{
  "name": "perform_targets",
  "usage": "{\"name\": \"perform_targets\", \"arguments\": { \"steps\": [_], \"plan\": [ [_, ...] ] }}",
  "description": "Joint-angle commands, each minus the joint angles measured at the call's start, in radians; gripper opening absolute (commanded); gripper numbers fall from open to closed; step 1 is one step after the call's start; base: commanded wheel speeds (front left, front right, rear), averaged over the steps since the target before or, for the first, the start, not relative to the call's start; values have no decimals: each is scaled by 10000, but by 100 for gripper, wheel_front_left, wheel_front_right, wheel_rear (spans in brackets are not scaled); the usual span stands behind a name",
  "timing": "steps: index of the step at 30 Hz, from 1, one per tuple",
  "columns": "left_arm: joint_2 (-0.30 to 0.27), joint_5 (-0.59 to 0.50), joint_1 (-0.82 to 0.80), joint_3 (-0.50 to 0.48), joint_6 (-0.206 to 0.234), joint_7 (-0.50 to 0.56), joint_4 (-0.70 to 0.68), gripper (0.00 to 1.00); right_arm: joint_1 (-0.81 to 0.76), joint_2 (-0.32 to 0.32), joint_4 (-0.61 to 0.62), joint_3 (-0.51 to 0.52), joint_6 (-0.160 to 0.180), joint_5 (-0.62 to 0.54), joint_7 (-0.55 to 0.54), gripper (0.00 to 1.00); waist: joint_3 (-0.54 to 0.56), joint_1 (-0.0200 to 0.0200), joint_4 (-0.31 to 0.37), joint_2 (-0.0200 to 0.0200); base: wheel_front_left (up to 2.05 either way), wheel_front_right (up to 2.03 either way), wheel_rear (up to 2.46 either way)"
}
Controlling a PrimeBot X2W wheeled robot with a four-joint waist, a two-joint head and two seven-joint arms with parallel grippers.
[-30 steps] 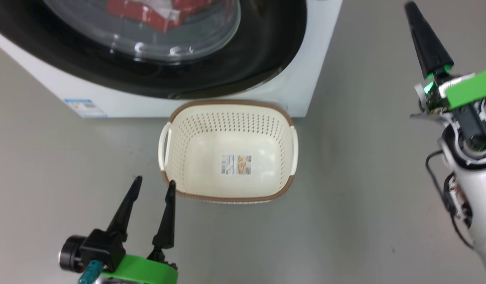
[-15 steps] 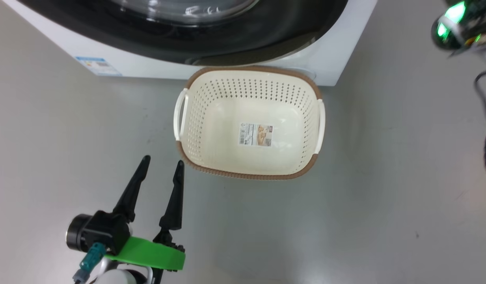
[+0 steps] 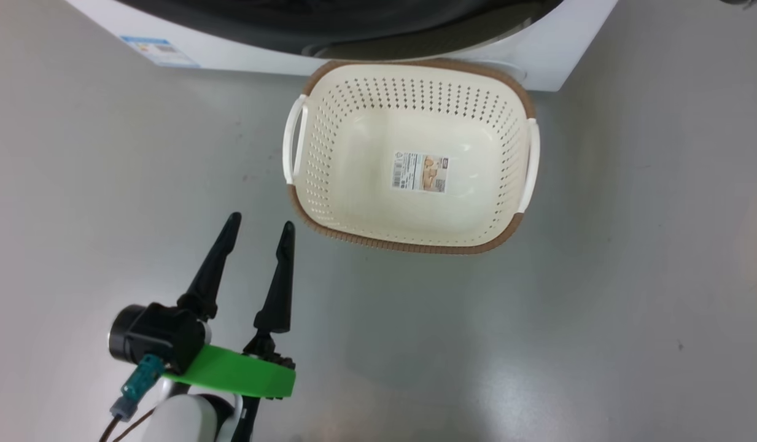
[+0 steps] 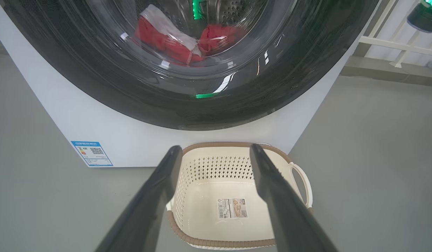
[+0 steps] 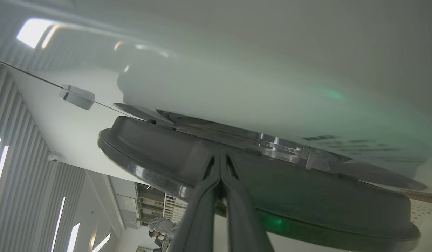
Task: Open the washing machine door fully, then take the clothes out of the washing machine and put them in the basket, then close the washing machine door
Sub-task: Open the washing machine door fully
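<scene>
Basket (image 3: 329, 184): set on the floor (image 3: 599, 307) just before the washing machine (image 3: 243, 52) (a sticker (image 3: 420, 172) is seen on its bottom).
Clothes (image 4: 166, 45): red, lodged in the drum (image 4: 233, 10), seen through the glass of the washing machine door (image 4: 166, 108).
Left gripper (image 3: 261, 221): fingers spread wide, nothing held, placed near the basket.
Right gripper (image 5: 220, 161): fingers pressed together, nothing gripped, tips at the door's rim.

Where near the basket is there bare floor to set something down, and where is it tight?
Bare floor lies open right of the basket and nearer the robot, and left of it between the washing machine and the left pincer. The basket itself holds nothing but a sticker. Tight: basket's back rim by the machine.
</scene>
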State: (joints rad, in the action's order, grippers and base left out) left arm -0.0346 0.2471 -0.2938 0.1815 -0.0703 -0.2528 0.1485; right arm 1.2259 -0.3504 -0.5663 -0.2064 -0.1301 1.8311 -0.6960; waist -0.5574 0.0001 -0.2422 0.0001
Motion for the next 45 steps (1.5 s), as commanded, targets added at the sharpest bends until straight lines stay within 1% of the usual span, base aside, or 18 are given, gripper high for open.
{"name": "perform_targets", "arguments": {
  "steps": [1, 9, 16, 26, 33, 45],
  "plan": [
    [-156, 49, -37, -267, -14, -90, -222, 100, 198, 33, 169, -49, -6, 39, -67, 0, -128, 0, -128, -1, 0, 0, 0],
    [-156, 225, -108, -80, 60, -90, -204, 100, 675, 72, -313, -425, -6, -76, -313, 0, -298, 0, -262, -1, 0, 0, 0],
    [-156, 285, -86, 0, 110, -90, -163, 100, 521, 153, -441, -730, -6, -209, -510, 0, -104, 0, -277, -1, 0, 0, 0],
    [-156, 222, 180, 22, 129, -90, -65, 100, -538, 349, -246, -944, -6, -306, -638, 0, 722, 0, -114, -1, 0, 0, 0],
    [-156, 60, 571, -128, 145, -90, -19, 100, -1488, 669, 49, -1018, -6, -291, -820, 0, 1434, 0, 100, -1, 0, 0, 0],
    [-156, -69, 1141, -198, 160, -90, 4, 100, -2990, 1162, 702, -1180, -6, -386, -1268, 0, 2296, 0, 153, -1, 0, 0, 0]
  ]
}}
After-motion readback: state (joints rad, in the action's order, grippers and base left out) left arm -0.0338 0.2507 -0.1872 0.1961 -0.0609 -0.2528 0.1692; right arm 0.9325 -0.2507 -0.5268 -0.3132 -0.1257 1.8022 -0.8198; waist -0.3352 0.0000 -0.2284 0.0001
